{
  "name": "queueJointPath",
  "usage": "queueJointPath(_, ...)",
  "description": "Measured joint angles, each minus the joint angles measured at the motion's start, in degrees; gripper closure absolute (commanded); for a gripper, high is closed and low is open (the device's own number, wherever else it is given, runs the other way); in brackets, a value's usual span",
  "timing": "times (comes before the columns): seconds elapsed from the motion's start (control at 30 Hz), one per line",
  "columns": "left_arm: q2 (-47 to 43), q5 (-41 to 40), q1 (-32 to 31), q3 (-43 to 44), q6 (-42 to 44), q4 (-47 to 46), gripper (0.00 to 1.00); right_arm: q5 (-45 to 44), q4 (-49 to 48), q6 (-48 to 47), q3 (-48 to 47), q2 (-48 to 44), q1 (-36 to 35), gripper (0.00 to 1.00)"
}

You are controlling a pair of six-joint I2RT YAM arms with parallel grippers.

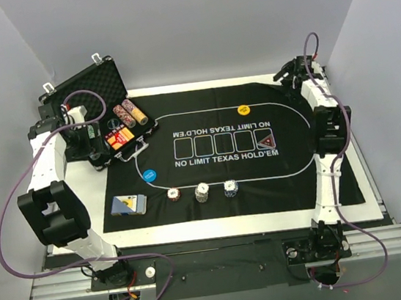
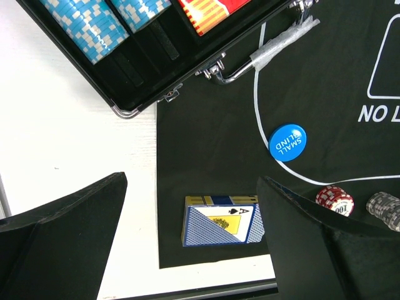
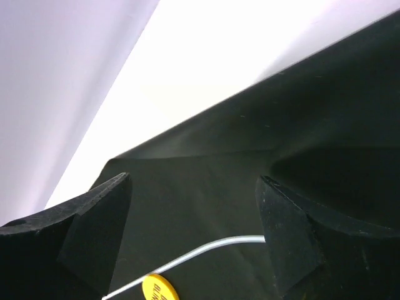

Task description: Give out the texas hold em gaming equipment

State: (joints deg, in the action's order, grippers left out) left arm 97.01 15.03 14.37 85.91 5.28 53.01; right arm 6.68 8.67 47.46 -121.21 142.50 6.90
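Seen from above, the black felt mat (image 1: 291,108) covers most of the white worktop (image 1: 373,194), and the open case (image 1: 93,90) sits at its 10 o'clock corner, overlapping the mat edge. Rows of speckled chips (image 1: 128,114) lie in the case foam. On the printed oval, the yellow button (image 1: 243,109) rests at 12 o'clock and the blue button (image 1: 148,175), marked SMALL BLIND, at about 8 o'clock. Three short chip stacks stand in a row along the oval's 6 to 7 o'clock stretch: a red one (image 1: 174,193), a pale one (image 1: 202,192) and a blue one (image 1: 230,188), near each other but apart. The blue-backed card deck (image 1: 128,204) lies flat at the mat's 8 o'clock corner, outside the oval. The left tool (image 2: 192,181) hangs above the case's near corner, released, its fingers (image 2: 94,212) spread wide with nothing between them. Its own camera shows the deck lying below the gap, with the blue button and the red stack off to one side. The right tool (image 3: 194,180) hovers at the mat's 1 o'clock corner, likewise released and empty. Its camera shows bare felt, the white oval line (image 3: 200,250) and the edge of the yellow button.
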Motion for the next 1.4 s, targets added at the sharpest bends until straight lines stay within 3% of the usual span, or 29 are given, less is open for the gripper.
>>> queueJointPath(0.17,1.07,0.02,0.0,1.33,0.0,0.44,0.03,5.68,-8.44,6.88,-0.9,4.17,-0.61,0.23)
queueJointPath(0.27,1.31,0.02,-0.02,1.73,0.02,0.59,0.03,7.15,-12.74,11.15,-1.55,6.03,-0.76,0.15)
queueJointPath(0.57,1.53,0.0,0.0,2.73,0.17,1.62,0.03,5.95,-20.79,18.6,-2.05,8.33,-0.85,0.14)
queueJointPath(1.07,2.86,-0.02,-0.02,2.73,0.52,1.88,0.03,2.71,-24.17,18.27,-2.32,9.25,5.42,0.14)
queueJointPath(1.4,4.5,0.0,-0.02,2.62,0.52,1.84,0.03,0.81,-23.93,16.76,-7.82,11.13,10.47,0.13)
